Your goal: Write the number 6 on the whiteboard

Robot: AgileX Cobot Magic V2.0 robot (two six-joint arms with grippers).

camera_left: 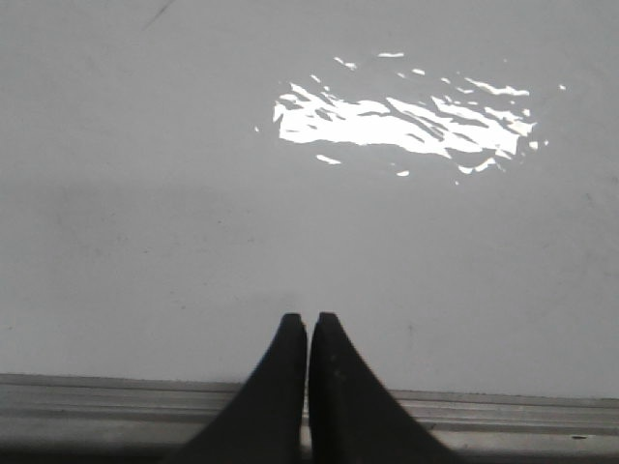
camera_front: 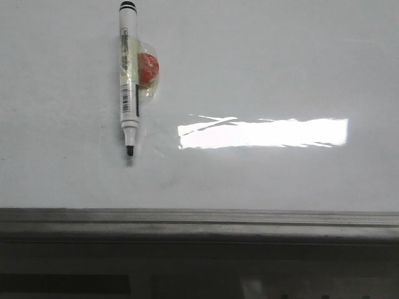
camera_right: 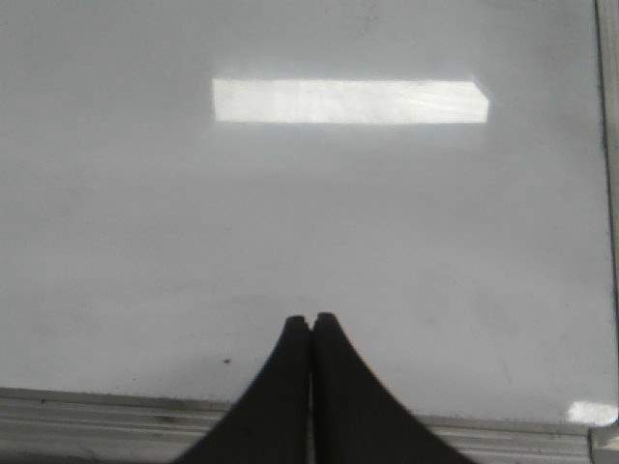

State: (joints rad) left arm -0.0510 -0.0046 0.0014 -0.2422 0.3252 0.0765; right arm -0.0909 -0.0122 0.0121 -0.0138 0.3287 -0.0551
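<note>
The whiteboard fills the front view, glossy white, with its grey frame strip along the near edge. A white marker with a black uncapped tip lies on it at the upper left, tip toward the near edge, taped to a round red-orange magnet. No number 6 shows on the board. My left gripper is shut and empty above the board's near edge. My right gripper is shut and empty, also by the near edge. Neither gripper shows in the front view.
A bright rectangular light glare lies on the board's middle; it also shows in the left wrist view and the right wrist view. The board's side frame and corner show in the right wrist view.
</note>
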